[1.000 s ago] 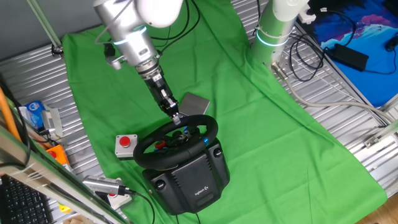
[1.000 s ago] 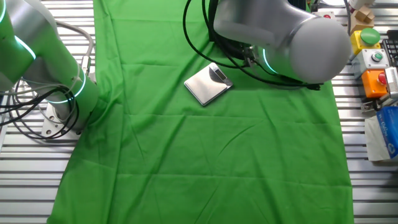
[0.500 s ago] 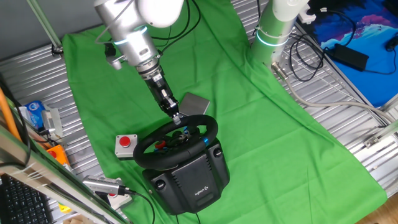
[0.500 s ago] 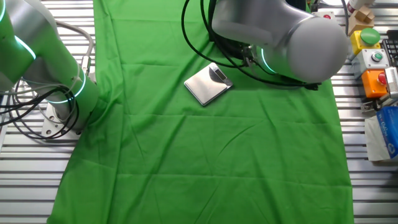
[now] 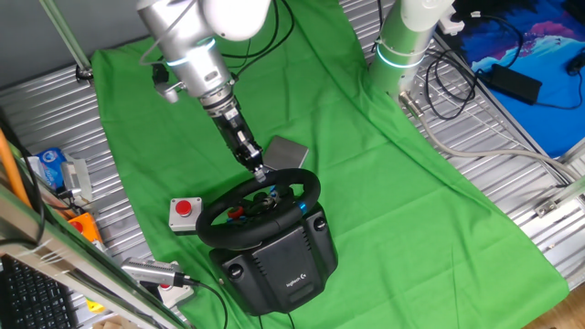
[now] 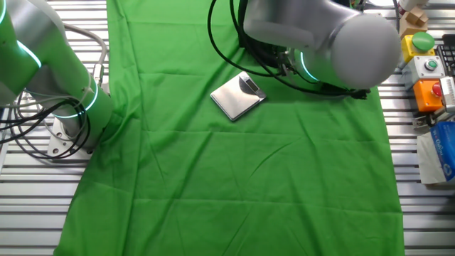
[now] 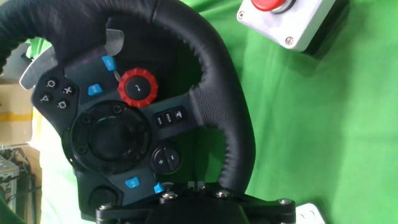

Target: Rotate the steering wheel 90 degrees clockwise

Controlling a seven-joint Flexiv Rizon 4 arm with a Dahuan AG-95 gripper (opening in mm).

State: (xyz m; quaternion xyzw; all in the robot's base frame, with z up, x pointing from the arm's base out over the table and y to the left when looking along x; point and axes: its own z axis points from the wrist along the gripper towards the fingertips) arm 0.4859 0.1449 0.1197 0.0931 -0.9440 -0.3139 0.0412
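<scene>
Hand view: steering wheel [image 7: 124,118] fills frame, thick black leather rim, hub with red dial and small blue buttons. One fixed view: wheel sits on bulky black base on green cloth [image 5: 366,155], beside a grey box [image 5: 186,214] with red button. Gripper [image 5: 260,173] touches the rim's far edge; jaws are closed.

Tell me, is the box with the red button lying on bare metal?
No, the box with the red button lies on the green cloth, beside the steering wheel.
</scene>
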